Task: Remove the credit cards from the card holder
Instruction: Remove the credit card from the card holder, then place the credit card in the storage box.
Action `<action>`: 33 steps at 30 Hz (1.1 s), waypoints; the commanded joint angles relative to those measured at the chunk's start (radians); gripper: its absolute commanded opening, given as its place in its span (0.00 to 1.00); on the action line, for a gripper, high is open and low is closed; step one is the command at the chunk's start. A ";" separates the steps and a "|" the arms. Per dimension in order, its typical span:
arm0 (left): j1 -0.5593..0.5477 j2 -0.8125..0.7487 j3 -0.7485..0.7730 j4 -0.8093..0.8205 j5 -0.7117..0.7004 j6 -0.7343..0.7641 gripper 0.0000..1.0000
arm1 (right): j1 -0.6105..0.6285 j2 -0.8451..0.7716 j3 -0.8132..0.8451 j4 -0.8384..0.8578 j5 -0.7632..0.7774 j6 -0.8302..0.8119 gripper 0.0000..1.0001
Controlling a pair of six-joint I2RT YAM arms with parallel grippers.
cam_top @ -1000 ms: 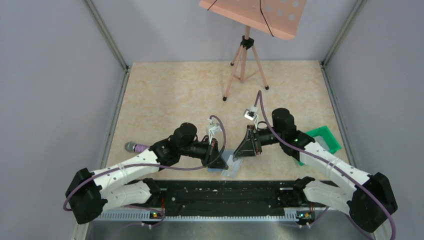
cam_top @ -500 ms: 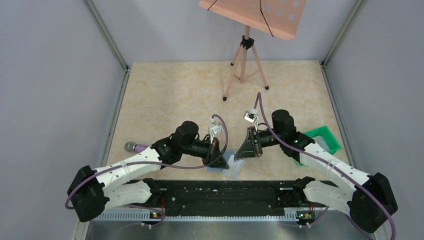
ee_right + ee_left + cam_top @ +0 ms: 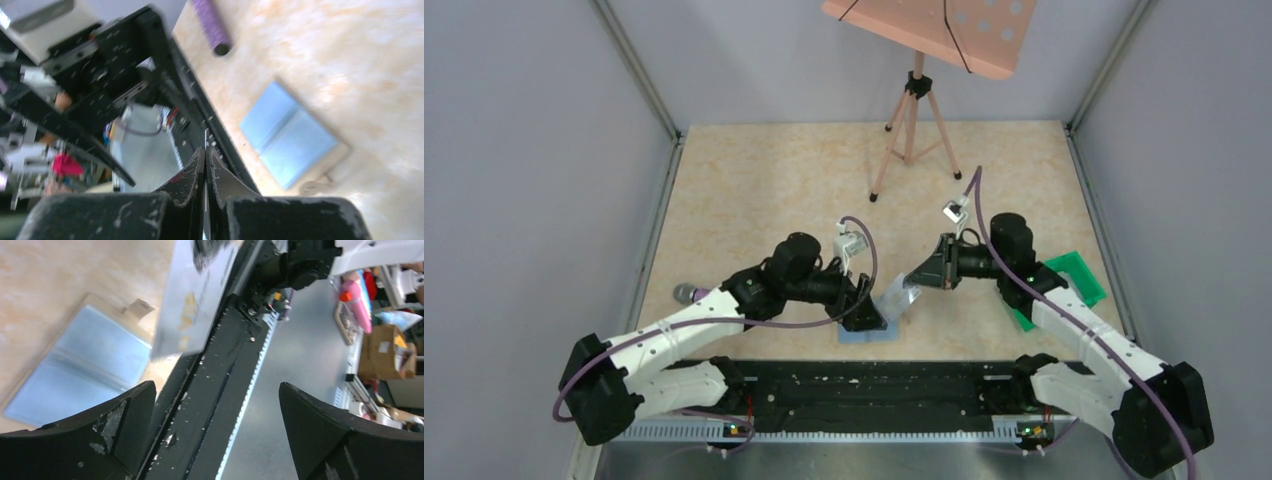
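Note:
The card holder [image 3: 862,335] lies open on the table near the front edge, its two light-blue panels [image 3: 85,370] facing up. A pale grey credit card [image 3: 892,300] hangs tilted above it, apart from the holder. My right gripper [image 3: 912,287] is shut on the card's upper end. In the right wrist view the card shows only as a thin edge between the closed pads of that gripper [image 3: 205,152], and the card holder [image 3: 287,135] lies below. My left gripper [image 3: 869,315] hovers open beside the card [image 3: 192,300], with nothing between its fingers [image 3: 107,425].
A purple microphone [image 3: 694,294] lies at the left. A green tray [image 3: 1069,275] sits under the right arm. A music stand's tripod [image 3: 912,125] stands at the back. The black base rail [image 3: 874,385] runs right in front of the card holder.
My left gripper has gone from shut to wide open. My right gripper has closed on the card and drawn it towards the back, out of the card holder.

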 commanded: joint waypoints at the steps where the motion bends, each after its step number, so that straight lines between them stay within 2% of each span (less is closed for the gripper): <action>1: 0.006 -0.026 0.081 -0.107 -0.183 0.081 0.99 | -0.144 -0.051 -0.010 -0.012 0.126 0.064 0.00; 7: 0.005 -0.047 0.134 -0.197 -0.388 0.149 0.99 | -0.331 -0.179 0.035 -0.252 0.404 0.047 0.00; 12: 0.006 -0.093 0.112 -0.222 -0.644 0.170 0.99 | -0.434 -0.284 0.070 -0.379 0.653 0.061 0.00; 17: 0.005 -0.163 0.074 -0.239 -0.847 0.144 0.99 | -0.481 -0.370 0.158 -0.553 1.014 0.050 0.00; 22: 0.006 -0.208 0.079 -0.270 -0.885 0.127 0.99 | -0.486 -0.418 0.225 -0.662 1.286 0.044 0.00; 25: 0.006 -0.210 0.119 -0.318 -0.853 0.151 0.99 | -0.487 -0.421 0.251 -0.696 1.382 0.038 0.00; 29: 0.005 -0.212 0.143 -0.362 -0.819 0.201 0.99 | -0.491 -0.426 0.241 -0.709 1.421 0.039 0.00; 33: 0.005 -0.224 0.115 -0.362 -0.829 0.233 0.99 | -0.516 -0.429 0.196 -0.672 1.390 0.043 0.00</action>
